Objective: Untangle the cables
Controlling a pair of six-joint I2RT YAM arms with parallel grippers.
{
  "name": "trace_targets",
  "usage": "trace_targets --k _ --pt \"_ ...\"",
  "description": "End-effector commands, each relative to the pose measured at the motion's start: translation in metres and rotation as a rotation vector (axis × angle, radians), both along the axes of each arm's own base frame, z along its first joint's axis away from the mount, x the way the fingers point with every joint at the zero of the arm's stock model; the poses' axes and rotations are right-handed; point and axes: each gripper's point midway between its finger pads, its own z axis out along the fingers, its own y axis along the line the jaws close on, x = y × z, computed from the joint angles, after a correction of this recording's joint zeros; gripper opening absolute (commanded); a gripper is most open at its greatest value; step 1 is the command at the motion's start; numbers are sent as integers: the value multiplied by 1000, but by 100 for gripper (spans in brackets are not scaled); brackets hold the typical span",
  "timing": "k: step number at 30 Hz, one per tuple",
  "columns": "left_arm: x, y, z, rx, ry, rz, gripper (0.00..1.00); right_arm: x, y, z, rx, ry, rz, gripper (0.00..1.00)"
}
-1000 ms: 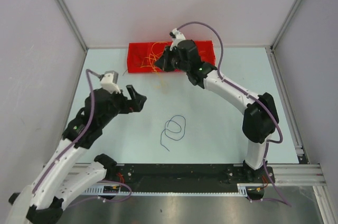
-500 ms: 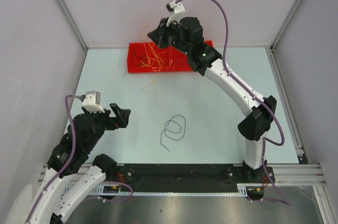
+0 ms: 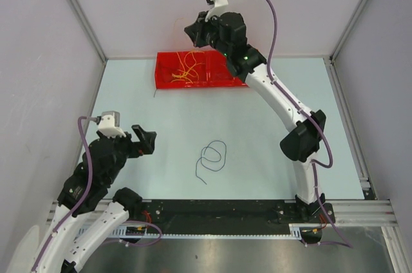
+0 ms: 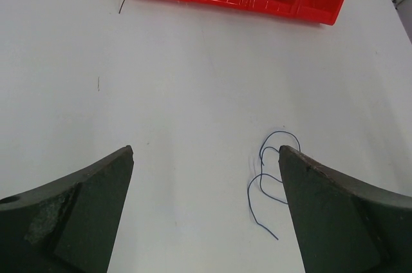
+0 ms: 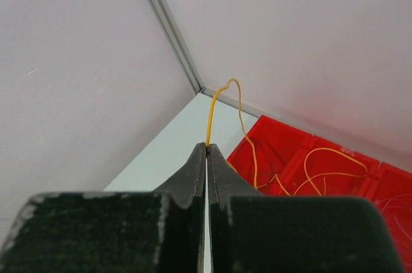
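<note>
My right gripper [image 3: 193,32] is raised above the back left of the red tray [image 3: 166,60]. In the right wrist view the right gripper [image 5: 207,147] is shut on a thin yellow cable [image 5: 212,109] that arcs up from the tips and drops into the tray [image 5: 386,189]. More yellow and orange cables [image 3: 183,73] lie tangled in the tray. A navy cable [image 3: 213,156] lies alone in loose loops on the table; in the left wrist view the navy cable [image 4: 269,169] shows beside the right finger. My left gripper [image 3: 145,141] hangs open at the near left, and the left gripper [image 4: 206,152] holds nothing.
A short dark wire [image 3: 154,93] lies on the table just off the tray's left front corner, and the dark wire [image 4: 122,5] also shows in the left wrist view. Walls with metal posts close in the back and sides. Purple arm cables loop over both arms.
The right gripper has risen from the tray toward the back wall, lifting the yellow cable off the table in front of the tray. The left arm has drawn back to the near left.
</note>
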Motion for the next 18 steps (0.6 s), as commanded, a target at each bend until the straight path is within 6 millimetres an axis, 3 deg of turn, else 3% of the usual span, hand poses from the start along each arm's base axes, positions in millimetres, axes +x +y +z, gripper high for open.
trace_targets --k 1,5,6,9,10,12,18 --pt "4 5 1 2 -5 38 100 10 -10 46 77 -131 -31 0" --pt "4 7 0 5 -1 48 100 29 -10 43 84 -168 -52 0" --pt "4 7 0 4 -1 50 100 35 -8 31 67 -158 -53 0" --pt "5 8 0 5 0 55 100 48 -11 33 91 -210 -62 0" --pt "4 8 -1 5 2 56 100 57 -8 20 83 -199 -61 0" --pt "5 9 -1 6 4 61 100 65 -9 19 94 -221 -59 0" --pt "5 10 -1 5 3 71 100 93 -6 -8 30 -310 -85 0"
